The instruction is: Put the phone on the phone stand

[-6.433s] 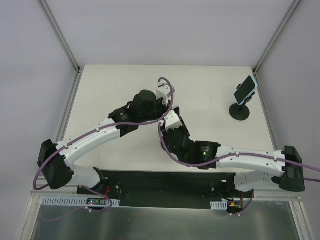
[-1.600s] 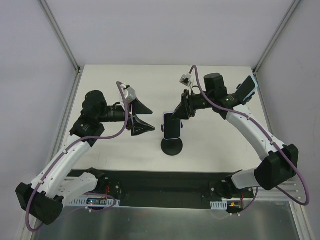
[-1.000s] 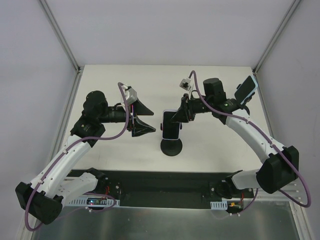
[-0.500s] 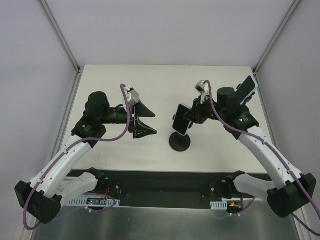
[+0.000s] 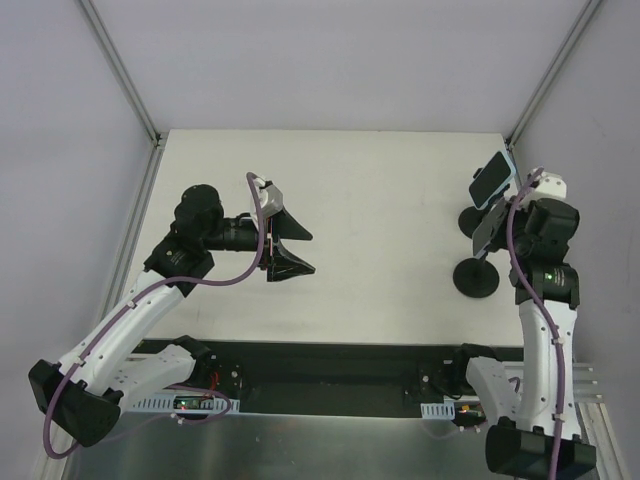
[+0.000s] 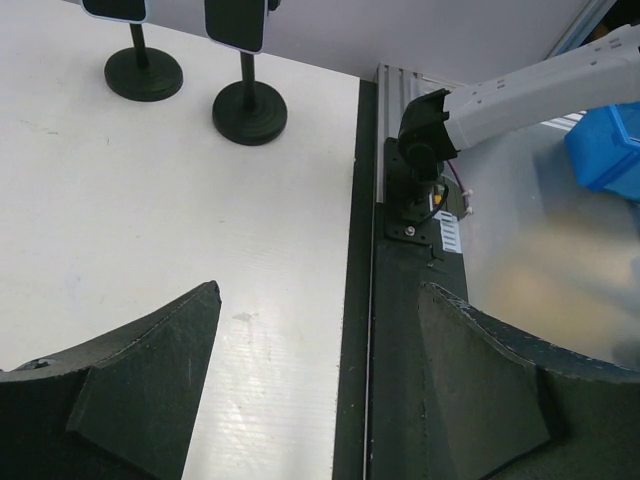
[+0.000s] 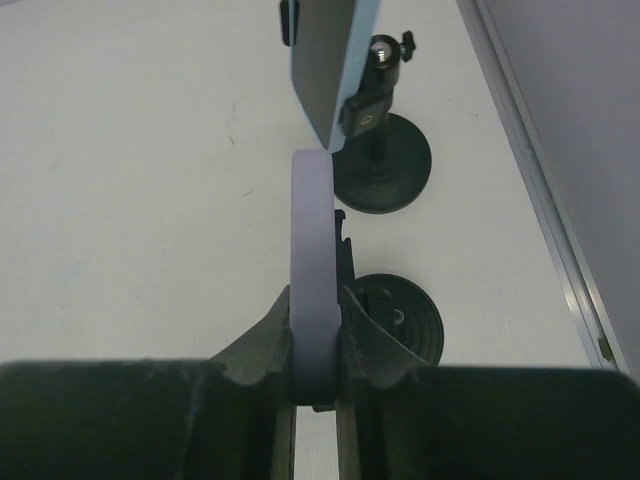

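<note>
Right wrist: right end effector (image 7: 313,322) clamps phone (image 7: 309,220) edge-on, upright.
Stand (image 7: 405,318): directly under phone; seated or not, cannot tell.
Left end effector (image 6: 318,300): open, empty, well apart.

Phone (image 7: 309,250): slim, pale lilac edge, dark face. It stands upright and edge-on in the wrist view, pinched on both faces by the right gripper (image 7: 315,305). Phone stand (image 5: 476,278): black, round flat base, thin post, upright near the right edge of the surface (image 5: 380,200). The phone sits over the stand's top; probably in the cradle, but the contact is hidden.
</note>
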Robot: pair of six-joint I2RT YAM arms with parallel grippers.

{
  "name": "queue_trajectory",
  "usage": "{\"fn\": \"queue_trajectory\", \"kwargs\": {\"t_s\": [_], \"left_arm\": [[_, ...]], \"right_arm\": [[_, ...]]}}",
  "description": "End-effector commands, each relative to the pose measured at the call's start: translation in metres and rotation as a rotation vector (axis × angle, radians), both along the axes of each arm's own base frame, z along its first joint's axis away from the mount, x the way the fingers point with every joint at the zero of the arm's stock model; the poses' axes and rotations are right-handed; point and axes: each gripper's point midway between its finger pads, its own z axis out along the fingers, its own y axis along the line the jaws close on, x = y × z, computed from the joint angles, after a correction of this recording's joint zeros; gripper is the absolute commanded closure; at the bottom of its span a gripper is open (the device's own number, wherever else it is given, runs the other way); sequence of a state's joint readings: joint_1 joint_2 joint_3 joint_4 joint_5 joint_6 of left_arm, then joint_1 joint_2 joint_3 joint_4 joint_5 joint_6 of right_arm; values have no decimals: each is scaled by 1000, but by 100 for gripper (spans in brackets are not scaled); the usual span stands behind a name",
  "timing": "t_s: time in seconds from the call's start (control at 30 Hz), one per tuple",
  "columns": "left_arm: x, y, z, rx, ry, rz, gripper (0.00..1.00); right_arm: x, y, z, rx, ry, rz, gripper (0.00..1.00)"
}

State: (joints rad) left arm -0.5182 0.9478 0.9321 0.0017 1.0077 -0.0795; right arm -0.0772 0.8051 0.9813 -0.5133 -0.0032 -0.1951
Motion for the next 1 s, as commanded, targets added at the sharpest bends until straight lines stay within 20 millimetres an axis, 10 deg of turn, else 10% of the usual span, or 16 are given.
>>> {"fn": "queue_trajectory", "kwargs": {"t_s": [0.0,0.5,0.97], "left_arm": [[-3,-3,7,-13,-62,-12,21],[-27,-20,-5,47,-133,-14,21],[-30,-17,-13,104,-267,130,15]], "right_arm": [[11,-8,33,115,-117,-10,100],[45,-46,40,90,-88,73,100],[33,-77,18,-113,30,27,100]]}}
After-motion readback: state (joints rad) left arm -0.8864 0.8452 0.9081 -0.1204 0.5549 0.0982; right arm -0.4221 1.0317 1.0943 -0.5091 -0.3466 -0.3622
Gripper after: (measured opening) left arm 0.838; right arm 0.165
